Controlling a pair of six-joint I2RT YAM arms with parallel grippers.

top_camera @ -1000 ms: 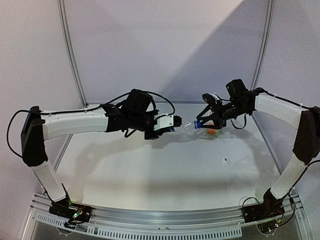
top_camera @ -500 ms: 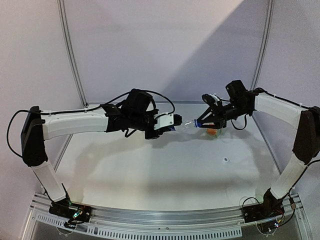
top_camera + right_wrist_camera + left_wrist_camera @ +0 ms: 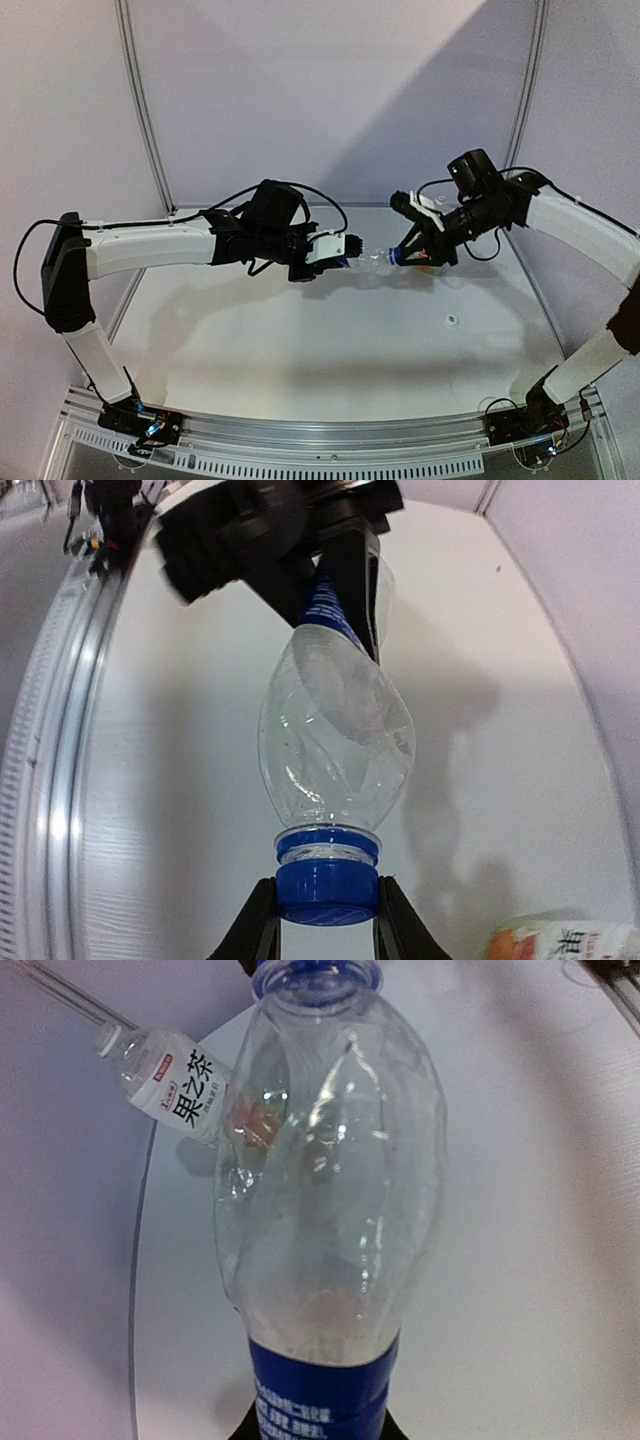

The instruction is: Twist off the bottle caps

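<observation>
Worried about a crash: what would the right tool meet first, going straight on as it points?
The slim clear plastic bottle whose blue screw cap the right tool clamps; behind that, probably the left tool.

Clear bottle [image 3: 330,1180] with dark blue label [image 3: 322,1405], white print; blue cap [image 3: 327,888]. Second bottle [image 3: 135,1058] also clear: white cap [image 3: 108,1040], white label [image 3: 188,1095], black characters, small red patch.

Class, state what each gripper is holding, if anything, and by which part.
The left gripper holds the Pepsi bottle by its blue-labelled lower body. The right gripper is shut on that bottle's blue cap.
</observation>
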